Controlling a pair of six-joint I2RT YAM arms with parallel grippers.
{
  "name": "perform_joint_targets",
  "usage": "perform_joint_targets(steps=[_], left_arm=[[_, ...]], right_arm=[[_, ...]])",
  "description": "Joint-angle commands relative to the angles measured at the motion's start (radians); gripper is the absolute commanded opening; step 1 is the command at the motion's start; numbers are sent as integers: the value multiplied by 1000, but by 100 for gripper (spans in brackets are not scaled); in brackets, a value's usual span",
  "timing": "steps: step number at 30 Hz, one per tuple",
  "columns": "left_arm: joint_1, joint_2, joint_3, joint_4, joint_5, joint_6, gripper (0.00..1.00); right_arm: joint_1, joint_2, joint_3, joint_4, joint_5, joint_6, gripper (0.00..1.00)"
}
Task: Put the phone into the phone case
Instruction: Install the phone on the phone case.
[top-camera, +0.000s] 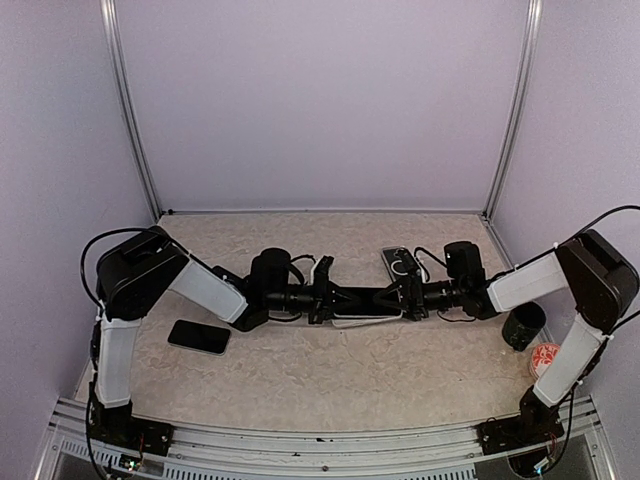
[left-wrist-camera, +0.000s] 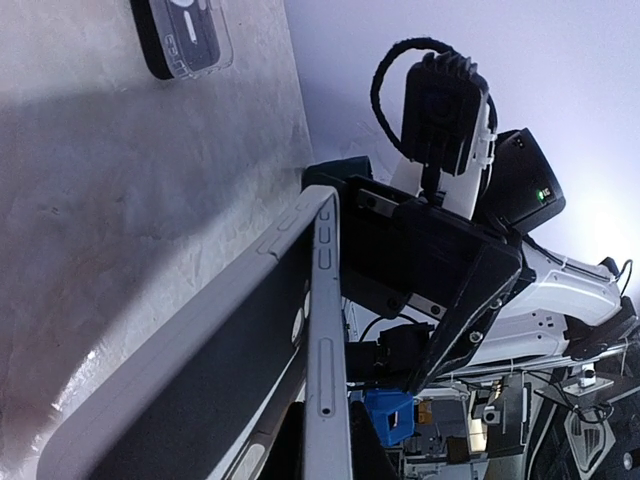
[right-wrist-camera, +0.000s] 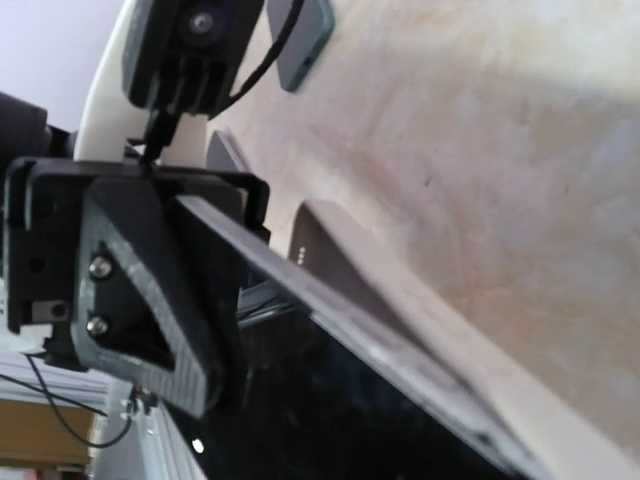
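Both arms reach in toward the middle of the table and meet over one object. The phone case hangs between them, lifted on its long edge, so from above only a narrow pale strip shows.

The left gripper pinches one end of it. In the right wrist view, one of its black triangular fingers lies flat against the dark glass. The right gripper is still open around the other end. From the left wrist camera, its fingers stand open at the far end of the shell.

The phone is not yet inside the pale grey rim, and the side rail with its button slots runs up toward the right arm. The view is steep and blurred, so I cannot tell whether any corner is seated yet.

Behind the pair, toward the back wall, a second phone lies flat in a clear cover, well apart from the held one. A bare black phone lies flat on the left side of the table, near the left arm's elbow. A black cup stands upright at the right, just beside the right arm.
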Motion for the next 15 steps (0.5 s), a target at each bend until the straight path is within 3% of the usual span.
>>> perform_joint_targets(steps=[1,15], left_arm=[[-18,-64,55,-75,-4,94,0],[-29,-93,104,-228,-29,164,0]], right_arm=[[-6,16,-14,112,-77,38,77],[-6,5,-56,310,-158,112,57]])
